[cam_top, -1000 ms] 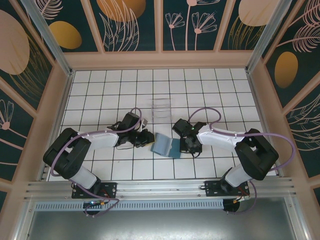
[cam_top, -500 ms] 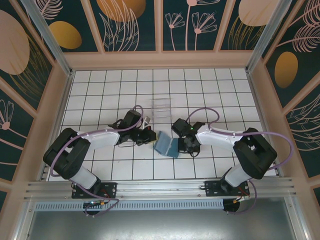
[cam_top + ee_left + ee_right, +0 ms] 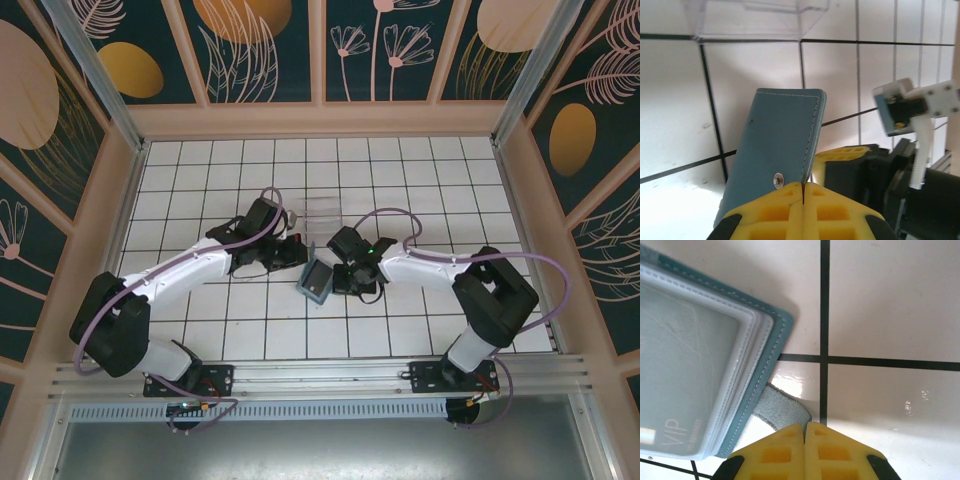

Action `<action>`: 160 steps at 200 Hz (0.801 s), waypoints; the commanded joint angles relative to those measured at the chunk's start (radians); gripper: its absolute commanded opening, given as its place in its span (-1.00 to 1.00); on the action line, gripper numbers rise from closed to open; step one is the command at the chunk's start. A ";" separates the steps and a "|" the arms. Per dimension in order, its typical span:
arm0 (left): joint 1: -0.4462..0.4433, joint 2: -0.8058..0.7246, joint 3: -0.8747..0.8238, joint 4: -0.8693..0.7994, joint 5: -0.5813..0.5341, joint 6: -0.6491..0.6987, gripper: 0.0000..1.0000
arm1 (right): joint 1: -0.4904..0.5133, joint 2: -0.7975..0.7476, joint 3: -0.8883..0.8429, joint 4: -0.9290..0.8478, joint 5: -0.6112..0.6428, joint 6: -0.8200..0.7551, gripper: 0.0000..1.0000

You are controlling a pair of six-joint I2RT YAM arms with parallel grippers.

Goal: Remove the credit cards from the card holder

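Found holder [image 3: 317,281] lying open between grippers. Found left gripper [image 3: 803,187] closed on its smooth, stitched teal cover [image 3: 777,140]; right gripper [image 3: 804,426] closed, apparently pinching its grey suede tab [image 3: 785,412]. Noted pale card [image 3: 675,405] under clear sleeve [image 3: 747,340].

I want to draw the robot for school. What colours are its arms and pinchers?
The left arm and right arm have smooth white shells with chunky black joints. A thin purple cable loops along each arm. The left gripper and right gripper have bright yellow fingers with little square pockets moulded in.
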 commanded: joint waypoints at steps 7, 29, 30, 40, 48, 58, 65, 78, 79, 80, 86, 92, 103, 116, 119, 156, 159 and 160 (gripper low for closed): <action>-0.005 -0.006 -0.025 -0.056 -0.043 0.004 -1.00 | -0.009 0.007 0.019 -0.041 0.039 -0.012 -1.00; -0.005 0.002 -0.064 -0.003 -0.018 -0.027 -1.00 | -0.039 -0.019 -0.001 -0.075 0.073 -0.031 -1.00; -0.005 0.002 -0.066 0.000 -0.016 -0.029 -1.00 | -0.041 -0.020 -0.003 -0.076 0.074 -0.031 -1.00; -0.004 0.009 -0.092 0.040 0.007 -0.044 -1.00 | -0.057 -0.034 -0.010 -0.085 0.083 -0.041 -1.00; -0.005 0.018 -0.120 0.075 0.027 -0.059 -0.99 | -0.070 -0.042 -0.017 -0.092 0.089 -0.048 -1.00; -0.005 0.035 -0.155 0.141 0.076 -0.075 -0.94 | -0.083 -0.047 -0.022 -0.098 0.090 -0.058 -1.00; -0.005 0.044 -0.179 0.192 0.109 -0.090 -0.90 | -0.091 -0.048 -0.025 -0.101 0.090 -0.062 -1.00; -0.005 0.058 -0.204 0.215 0.107 -0.108 -0.85 | -0.106 -0.050 -0.028 -0.104 0.103 -0.068 -1.00; -0.005 0.059 -0.205 0.214 0.104 -0.106 -0.84 | -0.107 -0.050 -0.028 -0.104 0.105 -0.068 -1.00; -0.005 0.060 -0.206 0.213 0.103 -0.107 -0.84 | -0.107 -0.051 -0.028 -0.105 0.106 -0.069 -1.00; -0.004 0.066 -0.208 0.199 0.082 -0.099 -0.79 | -0.112 -0.051 -0.028 -0.104 0.108 -0.071 -1.00; -0.004 0.071 -0.204 0.174 0.057 -0.084 -0.71 | -0.114 -0.052 -0.028 -0.106 0.108 -0.070 -1.00; -0.005 0.080 -0.195 0.123 0.004 -0.057 -0.62 | -0.114 -0.052 -0.025 -0.109 0.109 -0.069 -1.00; -0.004 0.082 -0.190 0.087 -0.034 -0.036 -0.57 | -0.114 -0.052 -0.022 -0.114 0.110 -0.069 -1.00; -0.004 0.080 -0.189 0.081 -0.042 -0.034 -0.56 | -0.114 -0.052 -0.021 -0.116 0.112 -0.069 -1.00; -0.005 0.053 -0.177 0.026 -0.104 -0.022 -0.43 | -0.114 -0.053 -0.006 -0.151 0.148 -0.068 -1.00; -0.005 0.051 -0.175 0.019 -0.112 -0.021 -0.42 | -0.114 -0.053 -0.005 -0.153 0.151 -0.067 -1.00; -0.005 0.050 -0.175 0.018 -0.114 -0.021 -0.43 | -0.114 -0.053 -0.005 -0.154 0.151 -0.067 -1.00</action>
